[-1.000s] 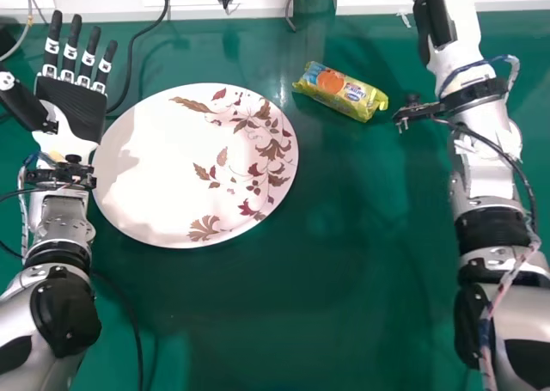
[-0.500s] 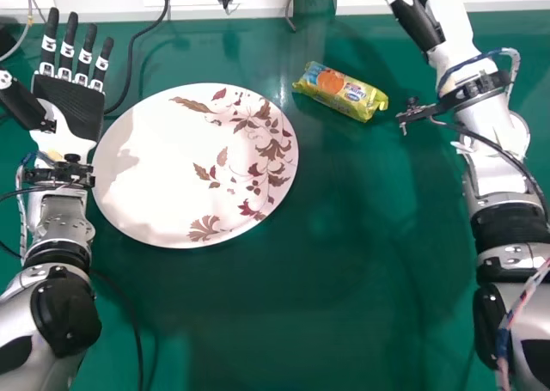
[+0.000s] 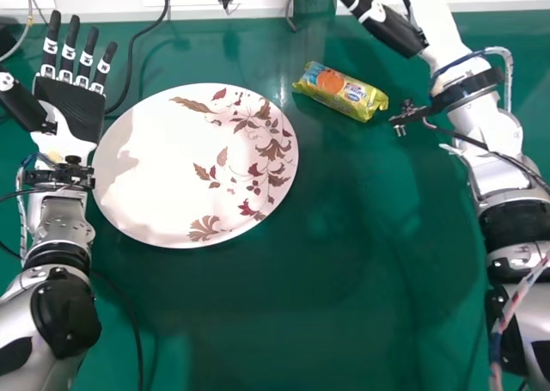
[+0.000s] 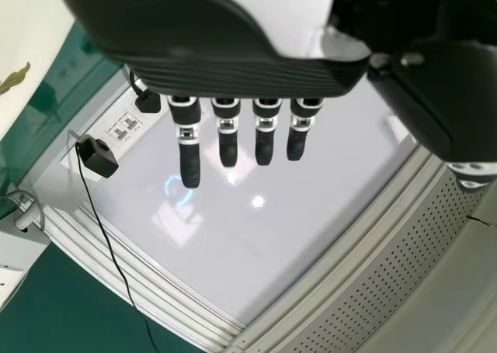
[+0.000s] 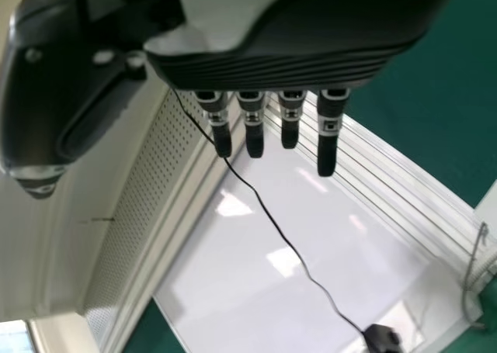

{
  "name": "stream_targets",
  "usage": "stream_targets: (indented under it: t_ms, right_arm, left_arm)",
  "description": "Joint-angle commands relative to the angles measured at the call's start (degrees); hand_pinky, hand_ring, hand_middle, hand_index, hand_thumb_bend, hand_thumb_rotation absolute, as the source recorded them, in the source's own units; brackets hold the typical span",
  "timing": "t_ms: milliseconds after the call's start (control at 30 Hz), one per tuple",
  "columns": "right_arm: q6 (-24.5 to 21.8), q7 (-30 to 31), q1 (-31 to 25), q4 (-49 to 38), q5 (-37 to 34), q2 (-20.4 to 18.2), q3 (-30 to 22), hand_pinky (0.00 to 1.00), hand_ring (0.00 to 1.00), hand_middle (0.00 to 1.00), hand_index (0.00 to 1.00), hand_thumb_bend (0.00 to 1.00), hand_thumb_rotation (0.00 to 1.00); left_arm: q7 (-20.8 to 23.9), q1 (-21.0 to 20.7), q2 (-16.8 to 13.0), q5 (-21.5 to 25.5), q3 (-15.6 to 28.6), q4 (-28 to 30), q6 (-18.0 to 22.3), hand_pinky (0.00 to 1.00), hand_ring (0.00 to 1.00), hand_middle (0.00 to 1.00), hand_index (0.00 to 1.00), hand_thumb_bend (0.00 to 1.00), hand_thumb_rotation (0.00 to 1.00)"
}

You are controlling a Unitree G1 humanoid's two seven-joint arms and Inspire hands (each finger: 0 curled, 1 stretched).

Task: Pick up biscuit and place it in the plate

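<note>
biscuit packet (image 3: 341, 91) flat on the far part of the worktop (image 3: 344, 305), right of the plate (image 3: 155, 176) and clear of its rim; long axis slanted, left end farther, right end nearer. right hand (image 3: 382, 20) above the far right, past the biscuit packet; fingers straight, thumb spread well apart, nothing held. left hand (image 3: 73, 107) left of the plate, palm up, fingers extended, empty; leave parked.

probable step: alignment of the right hand for the pick. first, bring the palm back toward the near side and left, until over the middle of the biscuit packet. watch the wrist bracket (image 3: 411, 114), just right of the biscuit packet's near end: too low a sweep may knock it askew. next, turn the wrist to set thumb and fingers across the narrow width, one on each long side. lower with fingers spread, then close gently; likely soft wrapping over brittle contents, so avoid crushing. lift straight up before any travel left. carry above the rim, lower over the plate's centre, release close to the surface.
</note>
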State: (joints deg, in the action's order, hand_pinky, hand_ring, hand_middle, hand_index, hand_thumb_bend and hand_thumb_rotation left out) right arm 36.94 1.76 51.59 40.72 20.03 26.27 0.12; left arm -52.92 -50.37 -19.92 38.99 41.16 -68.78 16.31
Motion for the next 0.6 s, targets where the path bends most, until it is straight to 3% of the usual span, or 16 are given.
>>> stream_targets:
  t_ms: [0, 133, 300, 567]
  right_arm:
    - [-1.11, -2.27, 0.25, -1.73, 2.69, 1.45, 1.17, 0.82, 1.0, 1.0, 1.0, 1.0, 0.61]
    - [-3.95, -6.01, 0.28, -3.19, 7.72, 2.26, 3.21, 0.82, 1.0, 1.0, 1.0, 1.0, 0.64]
    - [-7.37, -7.93, 0.94, -3.62, 11.97, 3.07, 5.77, 0.85, 1.0, 1.0, 1.0, 1.0, 0.58]
    - [-11.66, -8.36, 2.18, -4.07, 15.02, 3.82, 8.63, 0.85, 1.0, 1.0, 1.0, 1.0, 0.58]
  left_arm:
    - [-0.73, 1.16, 0.3, 0.5, 0.38, 0.12, -0.52, 0.8, 0.97, 1.0, 1.0, 1.0, 0.88]
    - [-1.58, 1.29, 0.05, 0.21, 0.0, 0.12, -0.68, 0.84, 0.94, 0.99, 1.0, 1.0, 0.91]
    - [-3.5, 1.29, -0.63, -0.74, -0.85, -0.1, -1.96, 0.98, 0.97, 0.99, 1.0, 1.0, 0.9]
    - [-4.03, 1.14, -0.59, -1.08, -0.66, -0.25, -1.97, 1.0, 1.0, 1.0, 1.0, 1.0, 0.9]
